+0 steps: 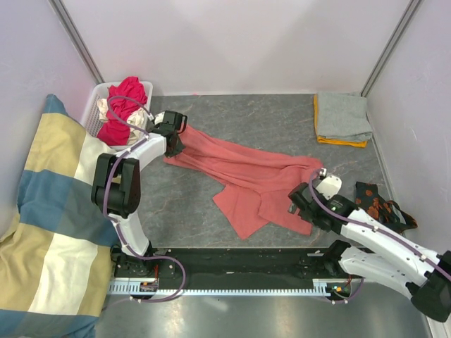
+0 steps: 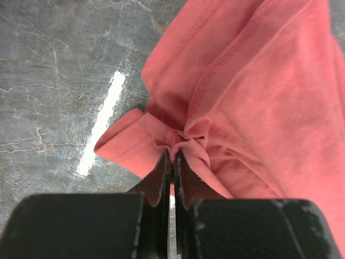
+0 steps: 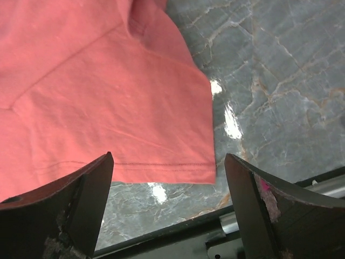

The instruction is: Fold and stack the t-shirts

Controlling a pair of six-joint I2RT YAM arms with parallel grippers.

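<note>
A salmon-pink t-shirt [image 1: 239, 172] lies stretched and rumpled across the grey table. My left gripper [image 1: 174, 138] is shut on a bunched fold of it at its far left end; the left wrist view shows the pinched fabric [image 2: 186, 141] at the fingertips [image 2: 173, 156]. My right gripper [image 1: 304, 208] is open and empty, hovering over the shirt's near right hem [image 3: 161, 170], which lies flat between the two fingers. A folded grey t-shirt [image 1: 342, 116] rests on a folded orange one [image 1: 342, 141] at the far right. A magenta-red t-shirt [image 1: 123, 109] and a cream one [image 1: 106, 107] sit in the basket.
A white lattice basket [image 1: 94, 105] stands at the far left. A big striped cushion [image 1: 49, 225] lies along the left side. A dark cloth with orange spots [image 1: 379, 203] lies at the right. The table's near edge rail [image 3: 226, 226] runs just below the right gripper.
</note>
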